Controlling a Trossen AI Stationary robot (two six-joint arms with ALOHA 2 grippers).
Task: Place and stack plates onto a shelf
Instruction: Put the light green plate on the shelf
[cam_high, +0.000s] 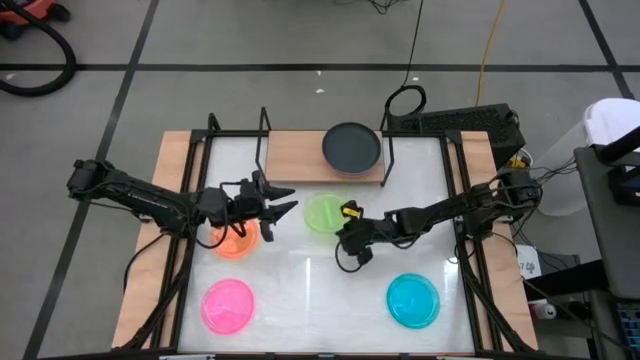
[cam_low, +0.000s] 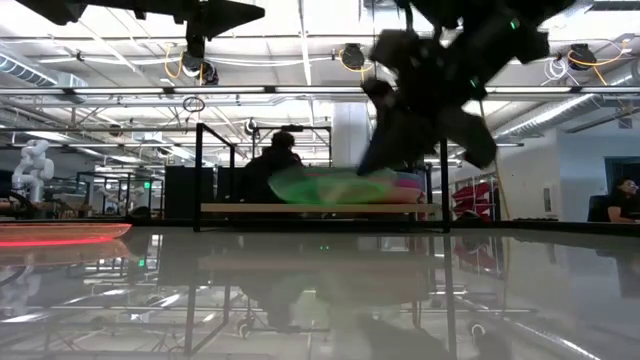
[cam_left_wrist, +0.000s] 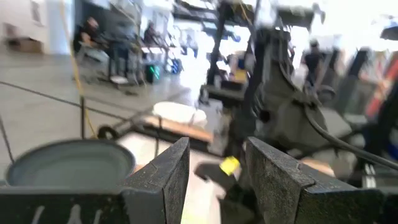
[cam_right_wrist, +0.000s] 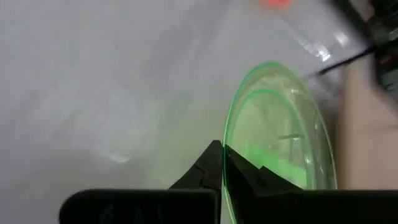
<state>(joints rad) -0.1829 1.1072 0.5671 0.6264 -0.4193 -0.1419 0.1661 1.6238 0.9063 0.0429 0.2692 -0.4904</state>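
My right gripper (cam_high: 347, 228) is shut on the green plate (cam_high: 323, 212) near the table's middle, just in front of the shelf (cam_high: 300, 155). The low view shows the green plate (cam_low: 330, 187) off the table and tilted. A black plate (cam_high: 351, 147) sits on the right half of the shelf's wooden board. My left gripper (cam_high: 280, 213) is open and holds nothing; it hovers right of the orange plate (cam_high: 235, 241), which lies flat on the table. In the left wrist view, the open left gripper (cam_left_wrist: 216, 168) points toward the black plate (cam_left_wrist: 68, 163) and the right arm. My right gripper pinches the green plate's rim (cam_right_wrist: 231, 144) between its two fingers, at the plate's right near edge. One finger is over the plate's inner face and one on its outer face. The plate is lifted clear of the table and tilted.
A hot pink plate (cam_high: 228, 305) lies near the table's near left, and a cyan plate (cam_high: 413, 300) near its near right. Black wire uprights (cam_high: 264, 140) stand at the shelf's ends. The board's left half (cam_high: 295, 152) is bare. People sit in the room behind.
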